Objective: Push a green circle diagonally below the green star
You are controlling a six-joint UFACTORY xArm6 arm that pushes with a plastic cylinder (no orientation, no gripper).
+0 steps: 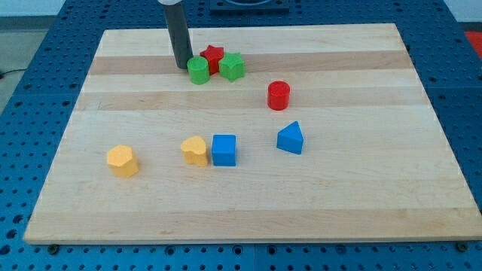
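now my tip (181, 68) just left of green circle (198, 71).

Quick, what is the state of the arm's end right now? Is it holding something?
No gripper: my tip holds nothing; it sits just at the view's left of the green circle, apparently touching it.

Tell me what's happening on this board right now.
A single arm with a dark rod is working on a wooden board. My tip sits just to the view's left of the green circle, close against it. The green circle lies beside the red star, with the green star to the view's right of it, level rather than diagonally below.
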